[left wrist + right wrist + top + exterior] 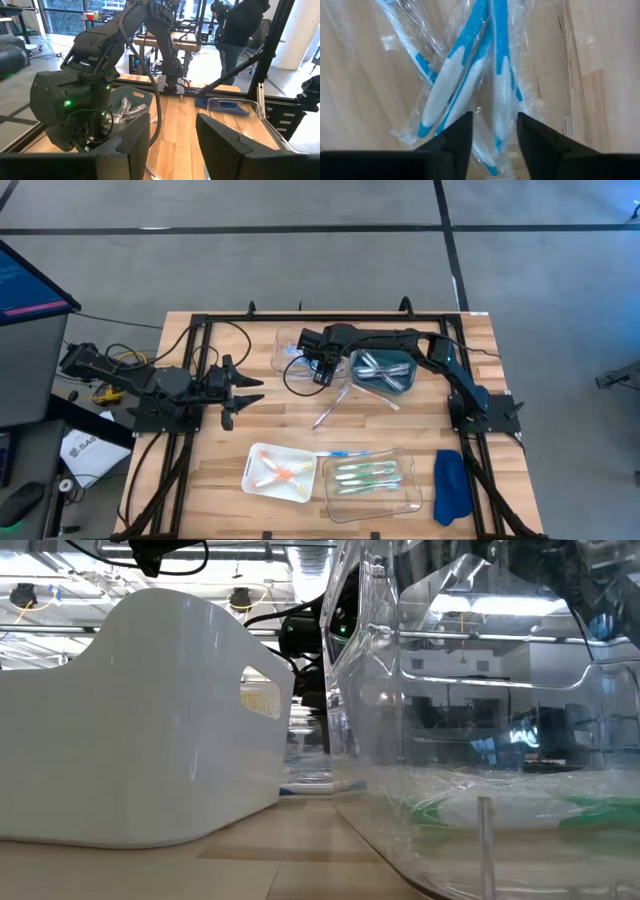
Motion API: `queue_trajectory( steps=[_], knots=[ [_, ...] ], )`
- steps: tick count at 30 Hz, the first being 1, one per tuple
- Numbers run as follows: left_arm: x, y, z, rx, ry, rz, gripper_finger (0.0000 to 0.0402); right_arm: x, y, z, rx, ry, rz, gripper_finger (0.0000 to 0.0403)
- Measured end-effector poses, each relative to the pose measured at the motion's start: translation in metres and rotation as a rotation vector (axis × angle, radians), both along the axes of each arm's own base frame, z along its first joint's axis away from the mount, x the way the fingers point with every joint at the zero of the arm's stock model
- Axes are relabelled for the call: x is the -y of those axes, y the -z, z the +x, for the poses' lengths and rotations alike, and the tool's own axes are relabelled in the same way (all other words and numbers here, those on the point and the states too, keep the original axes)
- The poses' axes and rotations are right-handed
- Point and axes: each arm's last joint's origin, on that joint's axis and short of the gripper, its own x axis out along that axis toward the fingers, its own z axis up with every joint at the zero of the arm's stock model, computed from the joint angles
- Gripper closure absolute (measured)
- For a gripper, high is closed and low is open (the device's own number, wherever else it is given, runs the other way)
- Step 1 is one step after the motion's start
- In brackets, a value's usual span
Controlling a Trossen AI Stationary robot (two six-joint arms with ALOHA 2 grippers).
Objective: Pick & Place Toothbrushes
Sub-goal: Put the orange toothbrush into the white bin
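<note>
Blue-and-white toothbrushes in clear wrappers lie in a clear tray at the table's twelve o'clock edge, directly under the right gripper. Its fingers stand partly apart above the pile, and the wrist view shows nothing between them. At three o'clock from that tray, a grey-green bin holds more wrapped brushes in a loose heap. Two wrapped brushes lie loose on the wood near the table's centre. Toward six o'clock, a white tray carries orange-pink brushes, and the larger clear tray beside it holds green ones laid side by side; one blue brush rests just beyond their far rims. A blue cloth sits at the four o'clock corner. The left gripper waits at nine o'clock, fingers partly apart and empty. A person in dark clothes stands beyond the table.
</note>
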Motion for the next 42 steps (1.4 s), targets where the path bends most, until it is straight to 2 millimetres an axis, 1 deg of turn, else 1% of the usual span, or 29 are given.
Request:
queue_trajectory(
  steps=[7, 10, 12, 15, 21, 27, 29, 34, 42],
  knots=[
    [0.0, 0.0, 0.0, 0.0, 0.0, 0.0, 0.0248, 0.0, 0.0, 0.0, -0.002, -0.01, -0.017, 0.0181],
    [0.0, 0.0, 0.0, 0.0, 0.0, 0.0, 0.0248, 0.001, -0.005, 0.002, 0.003, -0.011, -0.019, 0.0159],
    [0.0, 0.0, 0.0, 0.0, 0.0, 0.0, 0.0248, 0.001, -0.012, 0.004, 0.019, -0.013, -0.024, 0.0154],
    [0.0, 0.0, 0.0, 0.0, 0.0, 0.0, 0.0248, 0.002, -0.025, 0.007, 0.047, -0.013, -0.032, 0.0155],
    [0.0, 0.0, 0.0, 0.0, 0.0, 0.001, 0.0248, 0.004, -0.062, 0.012, 0.1, -0.012, -0.048, 0.0168],
    [0.0, 0.0, 0.0, -0.001, 0.0, 0.001, 0.0248, -0.006, -0.091, 0.012, 0.119, -0.017, -0.047, 0.0185],
    [0.0, 0.0, 0.0, -0.001, 0.0, 0.001, 0.0248, -0.012, -0.096, 0.012, 0.113, -0.029, -0.045, 0.019],
    [0.0, 0.0, 0.0, -0.002, 0.0, 0.001, 0.0248, -0.03, -0.1, 0.01, 0.061, -0.064, -0.029, 0.0203],
    [0.0, 0.0, 0.0, -0.003, 0.0, 0.002, 0.0248, -0.067, -0.098, 0.006, -0.045, -0.135, -0.003, 0.0224]
  ],
)
